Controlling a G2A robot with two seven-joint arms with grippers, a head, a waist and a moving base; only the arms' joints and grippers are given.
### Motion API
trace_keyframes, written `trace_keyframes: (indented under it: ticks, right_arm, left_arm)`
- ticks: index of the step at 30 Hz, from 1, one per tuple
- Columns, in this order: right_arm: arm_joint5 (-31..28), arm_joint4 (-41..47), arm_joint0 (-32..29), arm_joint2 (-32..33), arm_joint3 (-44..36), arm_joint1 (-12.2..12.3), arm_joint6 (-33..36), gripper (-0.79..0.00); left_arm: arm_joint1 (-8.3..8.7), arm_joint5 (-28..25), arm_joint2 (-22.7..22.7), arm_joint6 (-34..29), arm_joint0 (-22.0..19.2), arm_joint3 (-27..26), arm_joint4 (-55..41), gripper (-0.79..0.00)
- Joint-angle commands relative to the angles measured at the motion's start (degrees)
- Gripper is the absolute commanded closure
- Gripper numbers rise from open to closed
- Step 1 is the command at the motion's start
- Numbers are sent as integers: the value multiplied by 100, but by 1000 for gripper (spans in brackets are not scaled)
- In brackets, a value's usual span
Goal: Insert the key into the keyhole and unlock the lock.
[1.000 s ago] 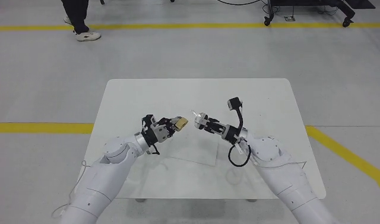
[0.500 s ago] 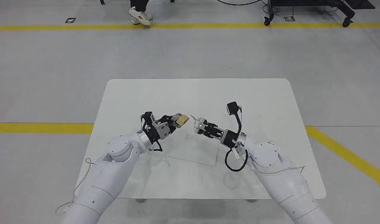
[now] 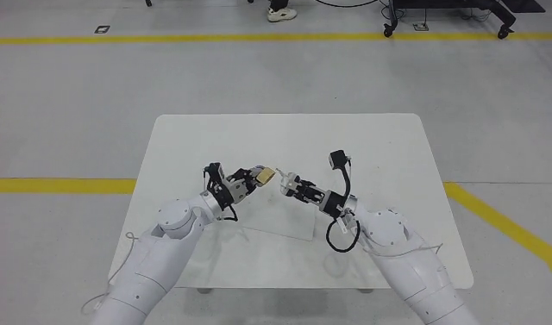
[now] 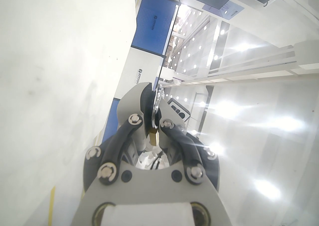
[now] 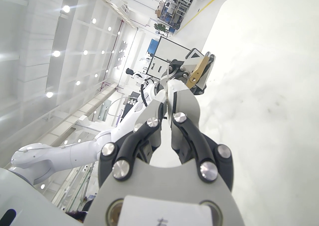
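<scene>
The brass lock [image 3: 266,176] juts beyond the tips of the left pincer [image 3: 253,178]. Its long axis runs on in line with the fingers, toward the right pincer [image 3: 290,183]. From the right wrist, the lock's narrow brass face is turned to the right pincer, with the small dark keyhole [image 5: 192,79] in it. The left pincer is closed on the lock's thin silver shackle. In the left wrist view, a brass edge [image 4: 154,138] shows in the slit between its fingers.

Both pincers hang over the middle of the white table [image 3: 379,144], tip facing tip.

The key [image 5: 166,92] stands edge-on, a thin silver blade reaching past the right pincer's tips toward the lock. From above, a small gap lies between that pincer's tips and the lock, so the key is not in the keyhole. The right pincer is clamped tight on the key. Behind it, a black cable [image 3: 348,187] loops at the wrist.
</scene>
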Motion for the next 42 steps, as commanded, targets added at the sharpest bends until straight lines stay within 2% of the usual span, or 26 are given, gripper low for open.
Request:
trace_keyframes:
  ticks: [1, 5, 13, 23, 42]
  right_arm:
    - [358, 119, -81, 47, -92, 10, 64, 0]
    - [827, 233, -239, 114, -306, 28, 157, 0]
    - [1280, 298, -458, 252, -559, 55, 254, 0]
    - [2137, 389, -189, 187, -438, 21, 589, 0]
    - [2311, 387, -124, 161, -337, -43, 495, 0]
  left_arm:
    - [-2, 29, 8, 47, 48, -86, 85, 0]
    - [-3, 51, -22, 91, 100, -183, 156, 0]
    - [-4, 125, -68, 109, 148, -269, 312, 0]
    - [-21, 146, -44, 135, 152, -300, 593, 0]
    - [-58, 135, -69, 165, 193, -354, 843, 0]
